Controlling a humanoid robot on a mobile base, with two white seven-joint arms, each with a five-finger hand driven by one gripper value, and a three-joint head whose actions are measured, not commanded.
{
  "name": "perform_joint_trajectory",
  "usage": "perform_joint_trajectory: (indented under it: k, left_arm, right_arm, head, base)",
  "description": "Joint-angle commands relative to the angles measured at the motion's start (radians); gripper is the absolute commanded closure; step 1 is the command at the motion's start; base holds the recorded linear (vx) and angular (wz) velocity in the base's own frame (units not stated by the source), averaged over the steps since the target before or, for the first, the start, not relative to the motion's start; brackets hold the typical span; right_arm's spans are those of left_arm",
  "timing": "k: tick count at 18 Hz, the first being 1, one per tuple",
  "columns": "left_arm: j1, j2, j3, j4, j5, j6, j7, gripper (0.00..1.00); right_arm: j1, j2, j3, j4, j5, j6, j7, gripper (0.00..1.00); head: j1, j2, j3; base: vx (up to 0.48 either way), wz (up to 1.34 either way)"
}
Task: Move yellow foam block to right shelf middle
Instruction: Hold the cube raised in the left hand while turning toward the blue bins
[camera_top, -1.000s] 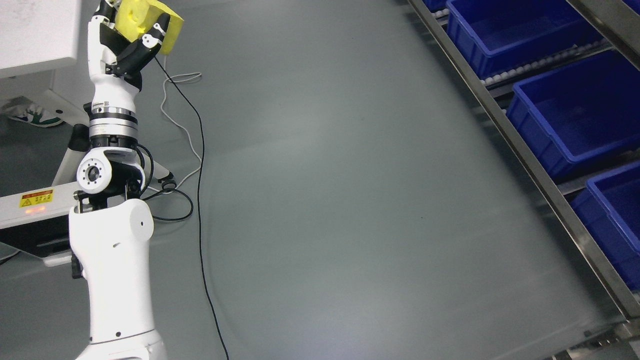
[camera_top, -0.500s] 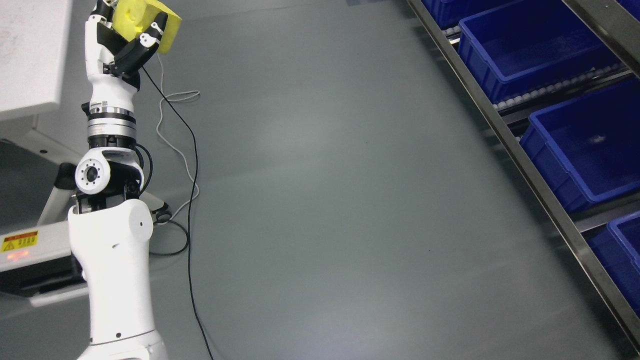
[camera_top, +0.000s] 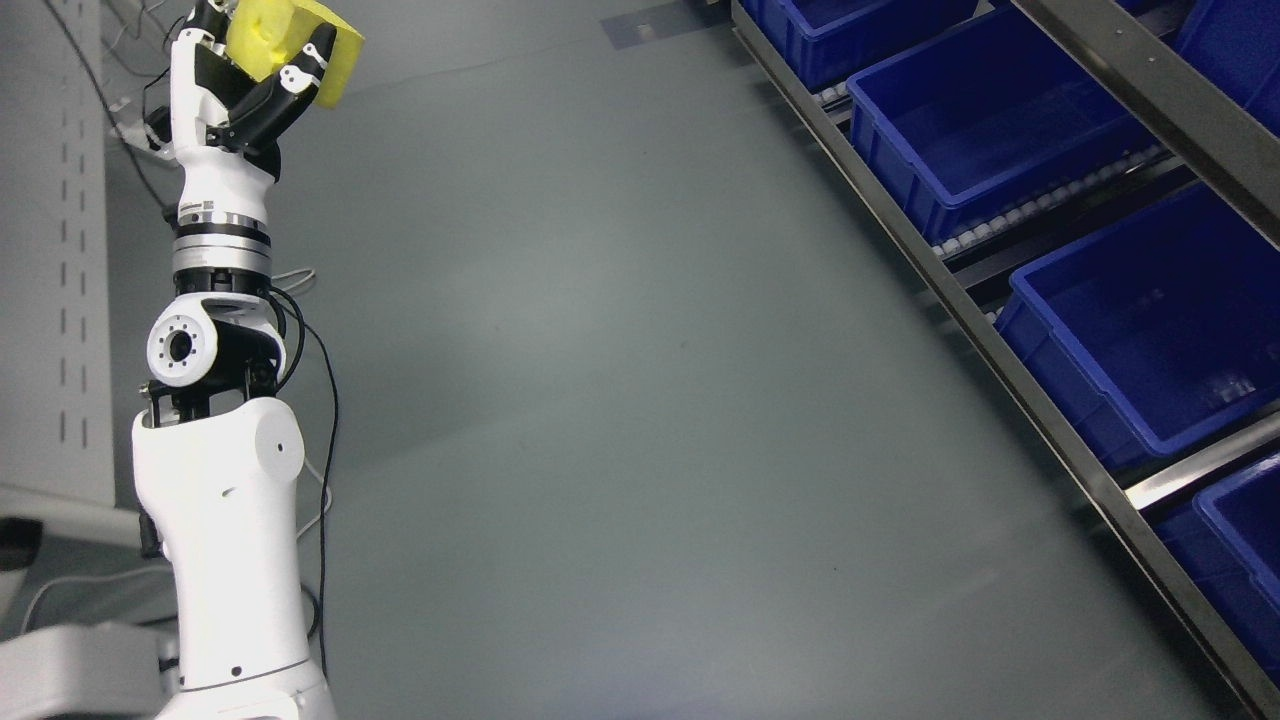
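Yellow foam block (camera_top: 285, 45) sits high in the upper left corner of the head view, clasped in the left hand (camera_top: 240, 95), whose black fingers (camera_top: 300, 80) curl up around its lower side. The block's top edge runs out of the picture, so its full shape cannot be made out. The left arm (camera_top: 220, 480) rises white and upright from the bottom edge, its lower part cut off there. The right arm does not show.

Grey floor (camera_top: 620, 400) fills the middle. On the right stands the shelf (camera_top: 1010, 380), a metal frame running diagonally, well apart from the block. It carries blue bins (camera_top: 1000, 130) on roller tracks; the bins at the upper and lower right are cropped by the frame edges. A black cable (camera_top: 325, 440) trails behind the arm and is partly hidden by it. A pale perforated panel (camera_top: 60, 300) lines the left edge.
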Motion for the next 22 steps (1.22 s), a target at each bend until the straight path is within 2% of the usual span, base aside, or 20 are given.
perform_joint_trajectory:
  k: [1,14,22]
  left_arm:
    - [0.005,0.017,0.002,-0.019,0.0,0.001,0.0,0.59]
    - [0.025,0.017,-0.004,-0.054,0.0,0.004,-0.004,0.58]
    - [-0.017,0.017,-0.202,-0.138,0.001,0.009,-0.01,0.55]
  right_arm:
    - [0.001,-0.017,0.0,-0.017,0.003,0.001,0.001,0.0]
    - [0.001,-0.017,0.0,-0.017,0.003,0.001,0.001,0.0]
    - [0.001,-0.017,0.0,-0.017,0.003,0.001,0.001,0.0]
  head:
    - [0.0,0.0,0.0]
    - [0.0,0.0,0.0]
    - [0.0,0.0,0.0]
  base:
    - [0.483,-0.32]
    - [0.526,-0.17]
    - [0.461,-0.38]
